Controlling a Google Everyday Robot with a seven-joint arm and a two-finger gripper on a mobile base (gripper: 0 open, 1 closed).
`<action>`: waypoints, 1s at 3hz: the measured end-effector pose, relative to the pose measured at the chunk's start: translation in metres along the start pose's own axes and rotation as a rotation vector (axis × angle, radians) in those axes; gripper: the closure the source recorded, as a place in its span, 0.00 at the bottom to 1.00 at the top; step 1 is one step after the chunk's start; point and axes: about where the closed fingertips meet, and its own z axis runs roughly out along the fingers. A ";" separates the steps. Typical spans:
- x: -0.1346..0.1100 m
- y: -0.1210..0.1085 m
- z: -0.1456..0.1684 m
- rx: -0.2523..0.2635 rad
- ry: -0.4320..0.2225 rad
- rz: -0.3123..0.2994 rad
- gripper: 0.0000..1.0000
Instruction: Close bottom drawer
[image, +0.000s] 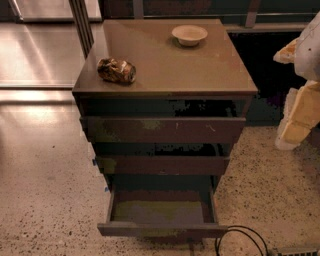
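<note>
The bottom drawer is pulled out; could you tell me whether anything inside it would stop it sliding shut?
Nothing visible does: the shallow dark brown bottom drawer shows only its bare grey-brown floor. The white and yellow gripper is off to the cabinet's right, apart from it.

My gripper (299, 85) sits at the right edge of the frame, about mid-height, pale white and yellow parts partly cut off by the border, hanging upright in the air.

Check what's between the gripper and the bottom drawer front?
Camera view: the gripper hangs at the right edge, beside the cabinet. Only speckled floor lies between it and the pulled-out bottom drawer; a black cable loops nearby on the floor.
</note>
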 end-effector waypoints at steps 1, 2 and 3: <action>0.000 0.001 0.001 0.004 -0.003 -0.001 0.00; 0.002 0.016 0.027 -0.032 -0.028 -0.018 0.00; 0.003 0.048 0.075 -0.107 -0.035 -0.063 0.00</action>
